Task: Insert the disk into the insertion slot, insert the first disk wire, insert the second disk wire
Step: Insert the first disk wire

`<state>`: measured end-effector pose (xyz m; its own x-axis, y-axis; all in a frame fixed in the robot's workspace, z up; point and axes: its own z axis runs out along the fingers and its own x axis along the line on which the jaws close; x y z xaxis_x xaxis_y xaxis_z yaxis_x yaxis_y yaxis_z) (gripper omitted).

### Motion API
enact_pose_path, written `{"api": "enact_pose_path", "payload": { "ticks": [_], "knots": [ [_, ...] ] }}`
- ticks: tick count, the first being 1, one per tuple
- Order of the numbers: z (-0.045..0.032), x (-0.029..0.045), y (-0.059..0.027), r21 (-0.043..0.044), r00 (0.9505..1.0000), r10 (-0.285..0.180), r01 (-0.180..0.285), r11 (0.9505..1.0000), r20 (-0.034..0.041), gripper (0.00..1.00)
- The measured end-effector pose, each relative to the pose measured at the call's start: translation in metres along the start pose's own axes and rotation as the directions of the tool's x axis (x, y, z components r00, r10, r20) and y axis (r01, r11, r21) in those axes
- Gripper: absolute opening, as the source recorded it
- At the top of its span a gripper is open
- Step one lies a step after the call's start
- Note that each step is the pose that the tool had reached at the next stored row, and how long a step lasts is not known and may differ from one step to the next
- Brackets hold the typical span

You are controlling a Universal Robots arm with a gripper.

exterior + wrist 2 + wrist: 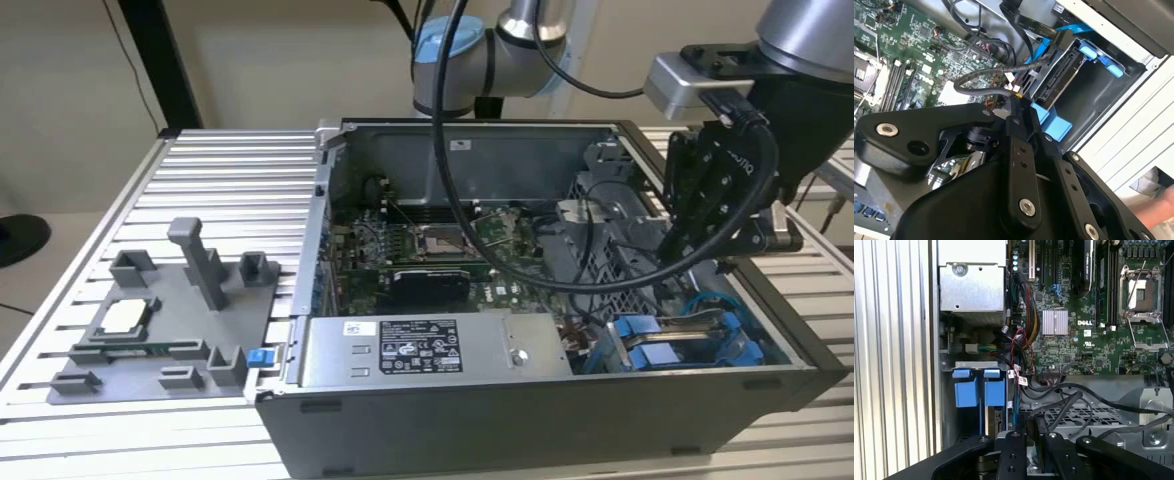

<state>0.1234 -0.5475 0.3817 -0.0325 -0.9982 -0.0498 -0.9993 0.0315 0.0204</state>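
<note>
Fingers [1015,150] of the gripper [1020,106] are drawn together at their tips on the end of a thin black wire [985,75], as far as the second wrist view shows. The wire loops out over the motherboard [1079,340] inside the computer case [534,420]. In the case's corner on the exterior view's right, the disk [1061,75] sits in the insertion slot [1104,95], clipped in its blue frame, connector edge turned toward the gripper. The gripper hangs over that corner of the case. The power supply [400,350] lies along the case's near wall. Outside the case, on the exterior view's left, a grey fixture tray [147,340] rests on the ribbed desk [227,180].
</note>
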Motion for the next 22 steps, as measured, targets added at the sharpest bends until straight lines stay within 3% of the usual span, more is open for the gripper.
{"api": "enact_pose_path", "payload": {
  "ticks": [5, 10, 22],
  "knots": [
    [0.0019, 0.0042, -0.0038, 0.0005, 0.9999, 0.0, 0.0, 1.0, -0.0135, 0.0],
    [0.0039, 0.0087, -0.008, 0.0007, 0.9998, 0.0, 0.0, 1.0, -0.022, 0.0],
    [0.007, 0.0137, -0.0138, 0.0009, 0.9997, 0.001, -0.001, 1.0, -0.0259, 0.0]
  ]
}}
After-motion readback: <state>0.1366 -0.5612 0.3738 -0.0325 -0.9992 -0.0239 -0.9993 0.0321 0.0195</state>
